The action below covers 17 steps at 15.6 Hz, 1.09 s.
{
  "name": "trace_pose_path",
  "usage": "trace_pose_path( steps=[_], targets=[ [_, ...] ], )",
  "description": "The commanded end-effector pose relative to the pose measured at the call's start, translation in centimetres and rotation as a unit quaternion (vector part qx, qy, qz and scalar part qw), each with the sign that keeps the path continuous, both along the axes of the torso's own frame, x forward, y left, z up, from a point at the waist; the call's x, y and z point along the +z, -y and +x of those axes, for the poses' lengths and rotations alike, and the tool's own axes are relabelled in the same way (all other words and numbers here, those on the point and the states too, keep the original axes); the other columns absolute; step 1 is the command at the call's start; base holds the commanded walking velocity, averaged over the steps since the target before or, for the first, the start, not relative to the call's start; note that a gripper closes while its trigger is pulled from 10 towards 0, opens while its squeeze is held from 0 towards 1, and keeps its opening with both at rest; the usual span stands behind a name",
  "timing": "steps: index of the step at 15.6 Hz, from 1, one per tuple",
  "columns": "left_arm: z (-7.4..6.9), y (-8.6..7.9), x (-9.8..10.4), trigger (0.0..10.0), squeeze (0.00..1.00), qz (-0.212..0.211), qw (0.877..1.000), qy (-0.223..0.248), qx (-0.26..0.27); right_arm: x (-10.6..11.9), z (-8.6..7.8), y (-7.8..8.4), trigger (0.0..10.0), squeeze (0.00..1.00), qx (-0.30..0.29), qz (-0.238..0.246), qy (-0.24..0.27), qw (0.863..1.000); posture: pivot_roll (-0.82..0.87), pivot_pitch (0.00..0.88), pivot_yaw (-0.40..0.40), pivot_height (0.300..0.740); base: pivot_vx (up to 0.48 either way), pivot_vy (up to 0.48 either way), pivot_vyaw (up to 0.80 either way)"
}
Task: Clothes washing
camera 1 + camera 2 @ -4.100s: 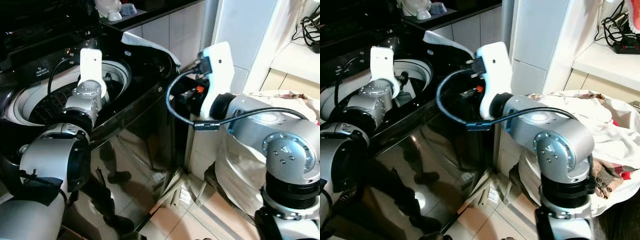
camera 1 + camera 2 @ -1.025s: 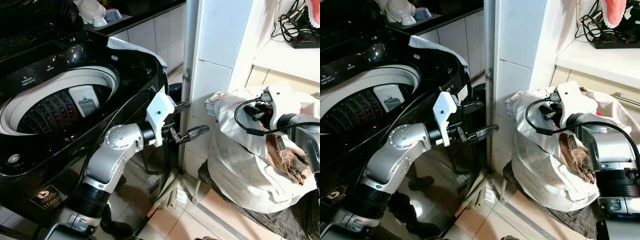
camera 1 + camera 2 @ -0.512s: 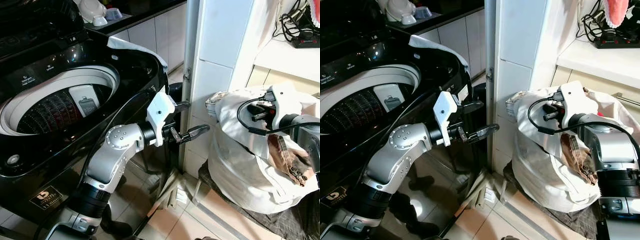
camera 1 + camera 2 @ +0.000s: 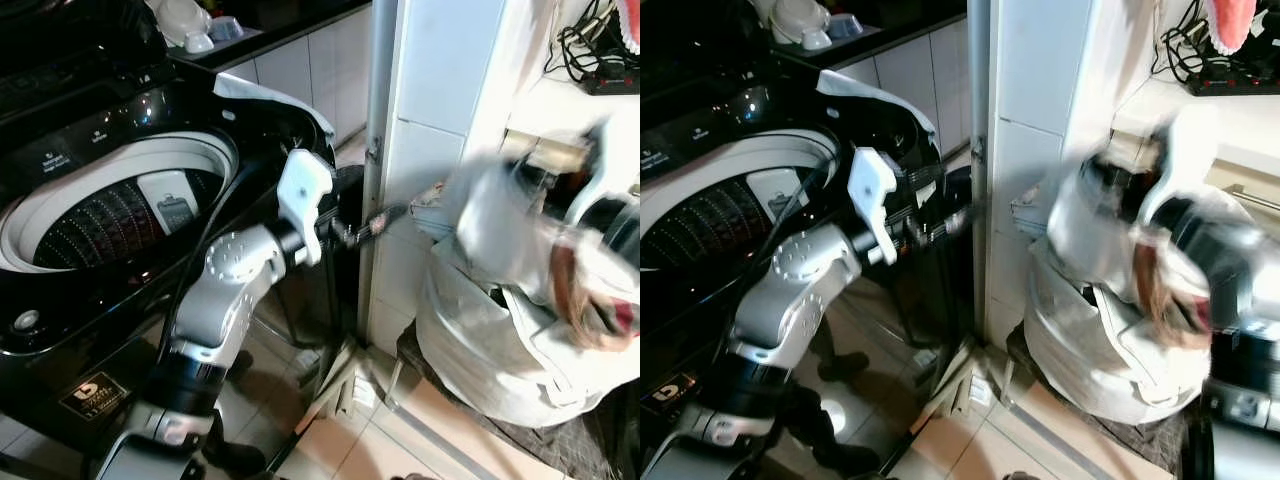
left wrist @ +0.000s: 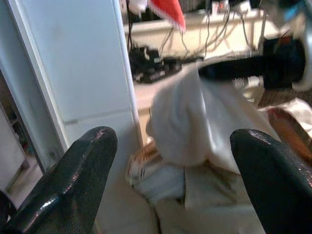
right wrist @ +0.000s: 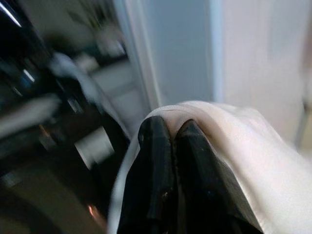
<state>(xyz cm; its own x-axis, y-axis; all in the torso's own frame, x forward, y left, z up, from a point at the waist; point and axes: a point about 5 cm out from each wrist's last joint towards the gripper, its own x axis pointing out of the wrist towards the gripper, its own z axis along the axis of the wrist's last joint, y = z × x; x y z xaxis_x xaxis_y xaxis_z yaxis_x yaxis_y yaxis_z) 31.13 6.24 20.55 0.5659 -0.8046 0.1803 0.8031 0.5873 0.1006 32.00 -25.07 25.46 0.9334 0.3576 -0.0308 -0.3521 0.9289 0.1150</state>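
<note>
A black top-loading washing machine (image 4: 110, 200) stood open at the robot's left, its drum bare to view. To its right, against the tiled wall, sat a white laundry bag (image 4: 500, 340) heaped with clothes. Above the bag a pale cream garment (image 4: 1090, 215) hung blurred in the air, pinched between the closed fingers of the right gripper (image 6: 168, 146). The left gripper (image 4: 375, 222) reached out between machine and bag, its fingers (image 5: 78, 165) spread wide with nothing between them.
</note>
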Motion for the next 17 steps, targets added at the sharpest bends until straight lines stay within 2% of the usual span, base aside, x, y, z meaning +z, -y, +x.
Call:
trace_pose_path(
  steps=[1, 2, 3, 4, 5, 6, 7, 9, 11, 12, 14, 15, 16, 17],
  targets=[
    [0.3, -0.5, 1.1, 10.0, 0.00, -0.022, 1.000, 0.018, 0.013, 2.6, -0.5, -0.9, 0.0, 0.00, 0.035, 0.025, 0.044, 0.998, -0.13, 0.000, 0.094, 0.740, 0.000, 0.000, 0.00],
    [0.4, -0.4, 2.0, 10.0, 0.00, -0.039, 0.999, 0.034, 0.014, 4.7, -1.0, -2.0, 0.0, 0.00, 0.070, 0.051, 0.080, 0.993, -0.14, 0.000, 0.094, 0.740, 0.000, 0.000, 0.00],
    [0.6, -0.4, 3.2, 10.0, 0.64, -0.062, 0.997, 0.046, 0.019, 6.0, -1.3, -2.7, 0.0, 0.00, 0.093, 0.067, 0.101, 0.988, -0.14, 0.000, 0.094, 0.740, 0.000, 0.000, 0.00],
    [0.7, -0.5, 3.8, 10.0, 1.00, -0.079, 0.995, 0.051, 0.018, 6.6, -1.5, -3.1, 0.0, 0.00, 0.106, 0.075, 0.108, 0.986, -0.14, 0.000, 0.093, 0.740, 0.000, 0.000, 0.00],
    [0.6, -0.4, 5.3, 10.0, 1.00, -0.102, 0.992, 0.069, 0.002, 7.7, -2.0, -4.3, 0.0, 0.00, 0.147, 0.093, 0.123, 0.977, -0.13, 0.000, 0.089, 0.740, 0.000, 0.000, 0.00],
    [0.4, -0.3, 5.8, 10.0, 1.00, -0.108, 0.991, 0.078, -0.009, 8.1, -2.2, -4.9, 0.0, 0.00, 0.166, 0.098, 0.126, 0.973, -0.13, 0.000, 0.087, 0.740, 0.000, 0.000, 0.00],
    [-0.2, -0.3, 7.2, 10.0, 1.00, -0.133, 0.985, 0.099, -0.038, 8.2, -2.5, -6.0, 0.0, 0.00, 0.204, 0.104, 0.125, 0.966, -0.13, 0.000, 0.081, 0.740, 0.000, 0.000, 0.00],
    [-0.5, -0.2, 7.7, 10.0, 1.00, -0.139, 0.983, 0.102, -0.062, 8.0, -2.6, -6.6, 0.0, 0.00, 0.220, 0.114, 0.118, 0.961, -0.12, 0.000, 0.077, 0.740, 0.000, 0.000, 0.00],
    [-0.7, 0.3, 7.3, 10.0, 1.00, -0.117, 0.985, 0.101, -0.076, 7.9, -2.7, -7.6, 0.0, 0.00, 0.246, 0.136, 0.109, 0.954, -0.12, 0.000, 0.072, 0.740, 0.000, 0.000, 0.00],
    [-0.7, 0.9, 6.4, 10.0, 1.00, -0.091, 0.988, 0.095, -0.079, 7.9, -3.1, -9.0, 0.0, 0.00, 0.281, 0.173, 0.103, 0.938, -0.12, 0.000, 0.073, 0.740, 0.000, 0.000, 0.00],
    [-0.1, 1.0, 5.8, 10.0, 0.98, -0.058, 0.991, 0.107, -0.049, 7.9, -3.8, -10.0, 0.0, 0.00, 0.316, 0.195, 0.097, 0.923, -0.12, 0.000, 0.073, 0.740, 0.000, 0.000, 0.00],
    [0.2, 1.1, 6.0, 10.0, 0.46, -0.067, 0.991, 0.110, -0.034, 7.8, -4.1, -10.4, 0.0, 0.00, 0.330, 0.206, 0.091, 0.917, -0.12, 0.000, 0.072, 0.740, 0.000, 0.000, 0.00],
    [0.5, 1.2, 5.8, 10.0, 0.00, -0.057, 0.992, 0.110, -0.016, 7.6, -4.3, -10.8, 0.0, 0.00, 0.336, 0.210, 0.083, 0.914, -0.12, 0.000, 0.071, 0.740, 0.000, 0.000, 0.00],
    [1.0, 1.2, 5.5, 10.0, 0.00, -0.053, 0.993, 0.107, 0.004, 7.5, -4.5, -11.1, 0.0, 0.00, 0.339, 0.214, 0.079, 0.913, -0.12, 0.000, 0.071, 0.740, 0.000, 0.000, 0.00]
  ],
)
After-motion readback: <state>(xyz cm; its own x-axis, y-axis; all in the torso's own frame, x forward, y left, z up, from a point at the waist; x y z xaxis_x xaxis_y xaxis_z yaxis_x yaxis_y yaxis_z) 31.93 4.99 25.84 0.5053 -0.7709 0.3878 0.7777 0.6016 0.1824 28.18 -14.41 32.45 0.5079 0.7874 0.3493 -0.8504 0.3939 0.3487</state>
